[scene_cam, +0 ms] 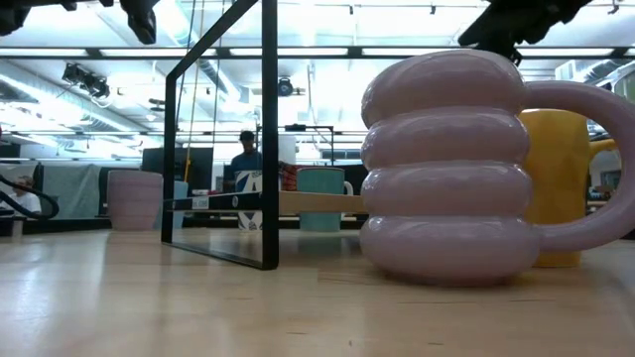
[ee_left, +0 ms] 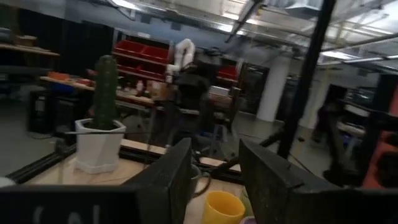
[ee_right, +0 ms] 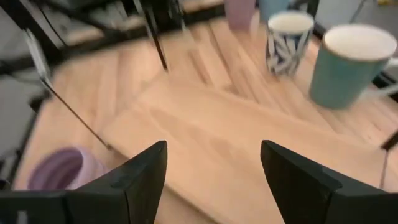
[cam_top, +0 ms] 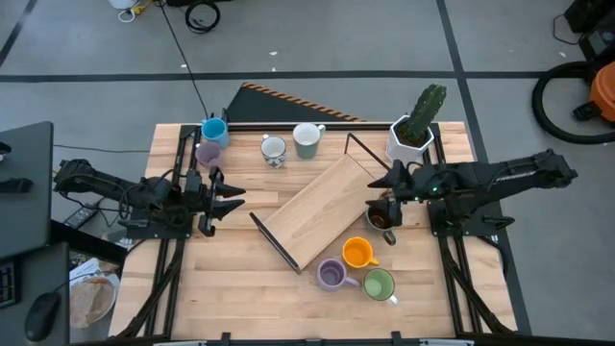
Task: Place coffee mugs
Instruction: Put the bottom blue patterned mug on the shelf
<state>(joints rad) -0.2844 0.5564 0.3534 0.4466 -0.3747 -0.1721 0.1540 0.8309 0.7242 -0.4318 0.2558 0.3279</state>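
Note:
The wooden shelf board (cam_top: pixel 322 207) with its black wire frame lies aslant in the table's middle. Along the far edge stand a blue mug (cam_top: pixel 213 130), a lavender mug (cam_top: pixel 209 152), a white patterned mug (cam_top: pixel 274 149) and a teal mug (cam_top: pixel 307 140). A dark brown mug (cam_top: pixel 381 219), an orange mug (cam_top: pixel 357 253), a ribbed purple mug (cam_top: pixel 332 275) and a green mug (cam_top: pixel 378 284) stand right of the board, toward the near edge. My left gripper (cam_top: pixel 233 199) is open, left of the board. My right gripper (cam_top: pixel 382 183) is open at the board's right end, just beyond the brown mug.
A white faceted pot with a cactus (cam_top: pixel 411 136) stands at the far right corner, close to my right arm. The frame's black uprights (scene_cam: pixel 268 129) rise from the board. Bare tabletop (cam_top: pixel 240 269) lies near the left front. A person (scene_cam: pixel 245 154) is in the room behind.

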